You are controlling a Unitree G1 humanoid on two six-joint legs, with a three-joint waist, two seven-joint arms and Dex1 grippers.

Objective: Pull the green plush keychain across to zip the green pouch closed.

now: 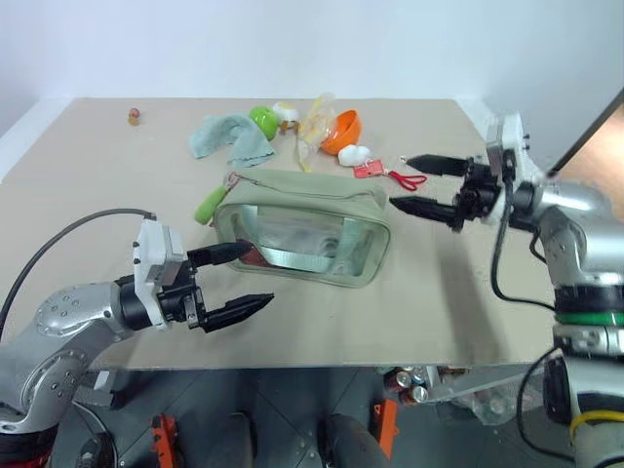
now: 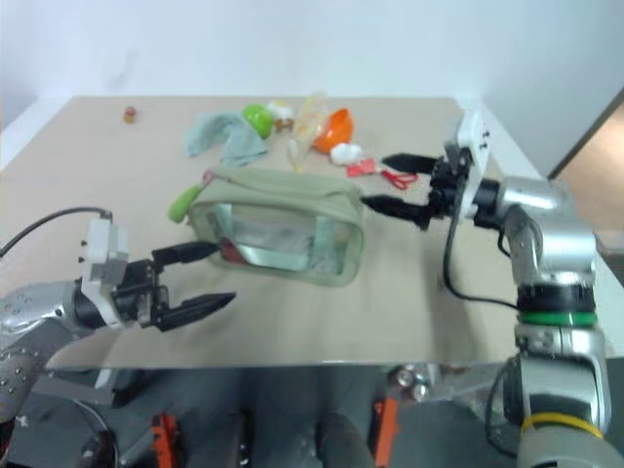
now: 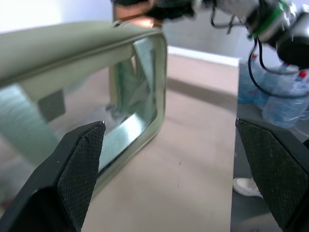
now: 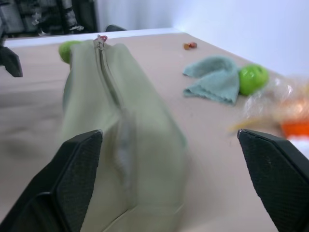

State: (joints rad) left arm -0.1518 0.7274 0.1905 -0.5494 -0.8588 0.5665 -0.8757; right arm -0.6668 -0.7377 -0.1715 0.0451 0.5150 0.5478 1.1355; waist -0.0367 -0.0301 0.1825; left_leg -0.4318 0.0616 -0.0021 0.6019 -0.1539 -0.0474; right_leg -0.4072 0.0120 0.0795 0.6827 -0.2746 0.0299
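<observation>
A boxy pouch of sage-green fabric, the green pouch (image 1: 302, 229), is seen lying near the middle of the pale beige table (image 1: 88, 195), its clear plastic window turned toward the near edge and a shiny reflection showing through it. A zipper (image 4: 107, 72) runs along its soft top seam, and in the right wrist view the seam appears open toward the pouch's right end. The green plush keychain (image 1: 209, 203), a small fuzzy lime-green curved shape, is found at the pouch's left end, lying on the table against the far-left corner.

The left gripper (image 1: 234, 281) is held just near and left of the pouch, its two black, textured, wedge-shaped fingers spread wide with nothing between them; the upper fingertip lies just in front of the window. The right gripper (image 1: 414, 185) is held just beside the pouch's right end, fingers likewise parted wide and empty, not touching the fabric.

Across the far side of the table, a crumpled pale teal cloth (image 1: 229, 136), a glossy lime-green round shell (image 1: 263, 120), an orange bowl-shaped shell (image 1: 343, 131), a crinkled clear wrapper (image 1: 314, 122) and a small red-handled item (image 1: 402, 177) are scattered.
</observation>
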